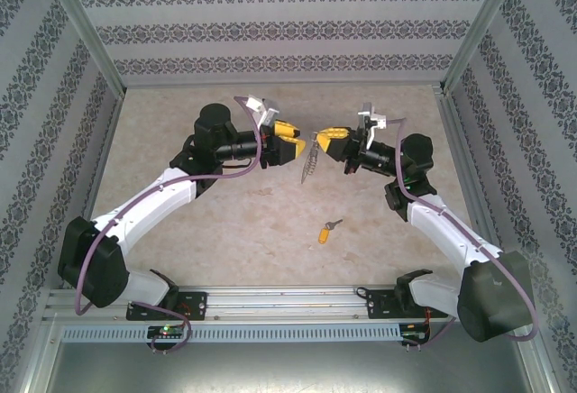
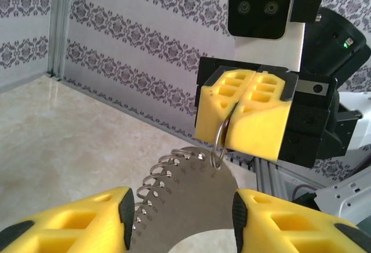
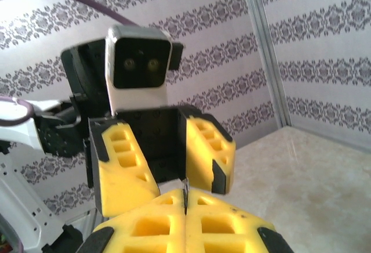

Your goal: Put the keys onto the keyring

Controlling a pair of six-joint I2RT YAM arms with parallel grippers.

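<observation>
The keyring (image 1: 309,166) hangs in the air between my two grippers above mid-table. It is a grey curved plate (image 2: 197,201) with small wire loops along its edge, hung from a thin silver ring (image 2: 218,143). My right gripper (image 1: 318,139) (image 2: 228,132) (image 3: 185,203) is shut on that ring, a sliver of which (image 3: 185,190) shows between its fingers. My left gripper (image 1: 300,146) (image 2: 182,218) (image 3: 174,177) faces it, open, its fingers either side of the plate in the left wrist view. One key (image 1: 328,231) with a yellow-orange head lies on the table.
The beige tabletop (image 1: 225,213) is walled by patterned panels with metal posts (image 1: 99,59) at the corners. A metal rail (image 1: 288,303) runs along the near edge by the arm bases. Both arms reach inward and nearly meet at the centre.
</observation>
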